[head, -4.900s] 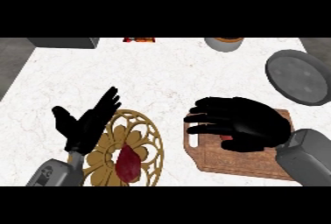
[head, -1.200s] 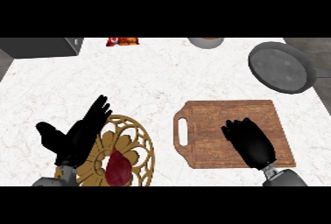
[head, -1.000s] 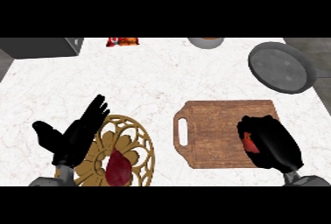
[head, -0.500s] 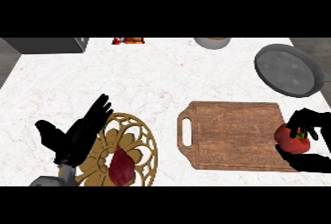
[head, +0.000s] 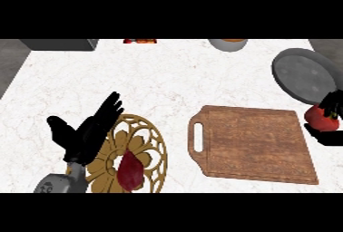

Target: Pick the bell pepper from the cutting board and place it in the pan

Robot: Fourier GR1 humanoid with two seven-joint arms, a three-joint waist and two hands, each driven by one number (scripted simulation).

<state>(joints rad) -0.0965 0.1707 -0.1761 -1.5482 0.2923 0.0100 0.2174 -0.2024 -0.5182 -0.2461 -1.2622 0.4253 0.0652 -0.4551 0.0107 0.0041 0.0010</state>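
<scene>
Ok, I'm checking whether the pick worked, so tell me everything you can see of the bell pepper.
The bell pepper is red, rounded and glossy, with a dark spot near its top that may be the stem. It sits at the view's right edge, off the wooden cutting board and just below the grey pan. The right robot hand curls round it, fingers above and thumb below, hiding part of it. It touches neither board nor pan as far as the view shows.

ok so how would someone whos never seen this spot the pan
Start at the wooden cutting board right of centre on the white counter. Beyond its far right corner, by the counter's right edge, lies the pan: a dark grey round dish, unlike the gold patterned plate at the left.
</scene>
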